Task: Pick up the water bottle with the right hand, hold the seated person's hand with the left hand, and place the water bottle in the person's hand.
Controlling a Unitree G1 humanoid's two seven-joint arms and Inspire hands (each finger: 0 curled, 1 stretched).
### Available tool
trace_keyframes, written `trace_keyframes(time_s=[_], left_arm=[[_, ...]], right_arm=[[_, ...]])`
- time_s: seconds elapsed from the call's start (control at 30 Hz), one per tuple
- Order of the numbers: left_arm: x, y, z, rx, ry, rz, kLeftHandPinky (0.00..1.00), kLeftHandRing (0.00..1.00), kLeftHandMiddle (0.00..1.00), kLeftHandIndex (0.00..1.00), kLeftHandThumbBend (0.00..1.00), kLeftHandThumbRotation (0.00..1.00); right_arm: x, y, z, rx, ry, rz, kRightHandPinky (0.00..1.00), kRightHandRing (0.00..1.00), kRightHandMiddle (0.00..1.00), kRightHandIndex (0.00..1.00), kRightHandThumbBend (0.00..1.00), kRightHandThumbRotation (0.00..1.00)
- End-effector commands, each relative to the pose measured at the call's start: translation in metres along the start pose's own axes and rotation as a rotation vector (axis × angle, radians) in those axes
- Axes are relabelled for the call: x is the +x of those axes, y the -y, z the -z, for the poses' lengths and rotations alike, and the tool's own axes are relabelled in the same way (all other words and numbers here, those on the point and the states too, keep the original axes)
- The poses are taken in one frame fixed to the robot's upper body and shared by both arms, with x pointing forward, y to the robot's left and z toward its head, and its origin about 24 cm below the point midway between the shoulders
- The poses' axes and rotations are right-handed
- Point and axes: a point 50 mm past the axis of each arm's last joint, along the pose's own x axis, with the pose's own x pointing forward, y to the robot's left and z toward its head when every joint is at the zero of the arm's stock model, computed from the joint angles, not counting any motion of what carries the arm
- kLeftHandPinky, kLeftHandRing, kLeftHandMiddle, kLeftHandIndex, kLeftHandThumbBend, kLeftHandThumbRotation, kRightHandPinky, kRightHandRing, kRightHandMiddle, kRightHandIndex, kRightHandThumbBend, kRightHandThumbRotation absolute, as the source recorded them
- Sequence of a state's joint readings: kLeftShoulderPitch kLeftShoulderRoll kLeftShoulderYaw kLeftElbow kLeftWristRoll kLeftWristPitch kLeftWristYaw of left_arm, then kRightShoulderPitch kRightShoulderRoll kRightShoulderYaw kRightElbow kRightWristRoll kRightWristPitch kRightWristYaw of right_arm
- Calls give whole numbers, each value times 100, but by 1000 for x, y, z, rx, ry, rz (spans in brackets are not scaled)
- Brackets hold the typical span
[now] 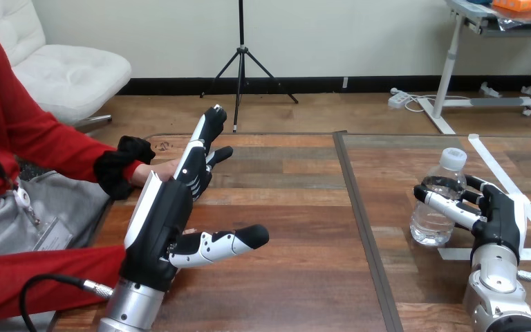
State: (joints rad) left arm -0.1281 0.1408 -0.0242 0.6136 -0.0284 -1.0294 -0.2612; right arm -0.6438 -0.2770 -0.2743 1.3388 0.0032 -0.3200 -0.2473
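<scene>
Left arm: silver forearm (130, 308) is coming in from the bottom edge and rising steeply over the left half of the tabletop (283, 200). The left robot hand (164, 216) is standing edge-on, white back shell facing left, palm side facing right. Its fingers (198, 153) are stretching straight up and away from the camera, wide and relaxed, gripping nothing. Its thumb (229, 241) is sticking out to the right, low over the wood.

The person's hand (160, 171) is reaching in from the left and lying just behind the left robot hand's fingers. The view is poor here: the fingers are covering most of it, so I cannot tell whether the two are touching.

Right arm: forearm (499, 287) is entering at the bottom right corner. The right robot hand (503, 216) is sitting low beside the water bottle (429, 223), on its right. Its fingers (446, 203) are curling round the bottle's middle from the far side, closing on it.

The bottle is a clear plastic one with a white cap. It is standing upright on the right section of the tabletop, base on the wood, right of the dark seam (361, 228) and just left of the white tape lines (488, 156). Any print on it is too small to read.
</scene>
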Motion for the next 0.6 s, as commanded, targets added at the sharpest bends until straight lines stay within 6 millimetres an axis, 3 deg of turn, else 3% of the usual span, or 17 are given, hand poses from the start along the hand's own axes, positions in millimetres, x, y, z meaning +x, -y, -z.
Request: trace_keyframes(time_s=[0.0,0.57], left_arm=[[15,-2,-12,15,81,10,91,100,100,100,100,51],[17,0,-14,11,88,19,91,100,100,100,100,52]], right_arm=[[9,-12,-40,41,101,-11,43,46,47,46,93,0],[9,-11,-38,50,95,7,44,47,47,42,92,0]])
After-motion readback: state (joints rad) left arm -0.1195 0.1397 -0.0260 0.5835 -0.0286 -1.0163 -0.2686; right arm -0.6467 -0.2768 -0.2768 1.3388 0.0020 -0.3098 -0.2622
